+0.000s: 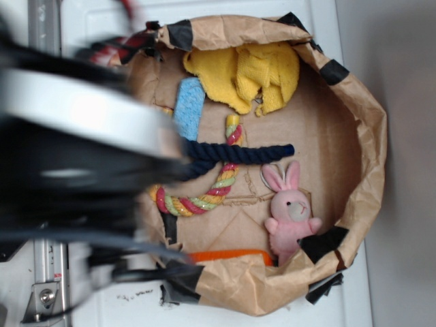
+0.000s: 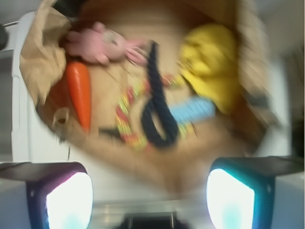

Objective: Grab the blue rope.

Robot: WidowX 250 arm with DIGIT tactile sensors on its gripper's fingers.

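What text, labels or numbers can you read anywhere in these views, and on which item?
None can be read in either view.
Paper bag: plain brown with black tape patches, no print visible.
Blue rope, pink bunny, yellow cloth: no tags or lettering visible.
Small dark marks on the white surface by the bag: too small to tell if they are writing.
The wrist view is blurred throughout.

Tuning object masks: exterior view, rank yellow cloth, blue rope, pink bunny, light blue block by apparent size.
1. yellow cloth
2. blue rope, partly hidden by the arm, so its rank is unsure
3. pink bunny, close to the rope's visible part
4. light blue block
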